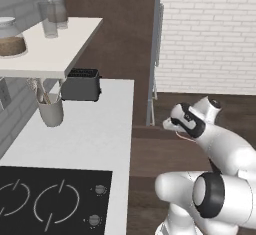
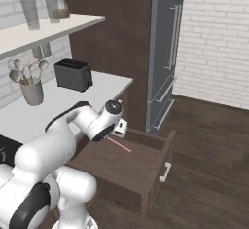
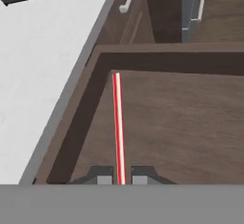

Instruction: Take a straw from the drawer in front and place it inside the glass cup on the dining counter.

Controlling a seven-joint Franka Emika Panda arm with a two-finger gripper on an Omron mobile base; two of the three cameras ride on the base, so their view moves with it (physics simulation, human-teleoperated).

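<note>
The dark-brown drawer (image 2: 146, 167) stands pulled out below the white counter edge, its brown inside (image 3: 186, 123) bare. A thin red-pink straw (image 3: 117, 118) runs straight away from my gripper (image 3: 121, 179), whose two fingertips are shut on its near end. From the right base view the straw (image 2: 120, 145) sticks out of the gripper (image 2: 113, 136) over the drawer's back left part. Whether the straw's far end rests on the drawer floor I cannot tell. The glass cup and the dining counter are out of view.
A black toaster (image 2: 73, 74) and a white utensil holder (image 2: 31, 92) stand on the white counter (image 1: 90, 129) beside a black cooktop (image 1: 50, 199). A shelf (image 1: 50, 49) above carries glasses and a jar. A tall grey fridge (image 2: 168, 52) stands past the drawer; wood floor lies to the right.
</note>
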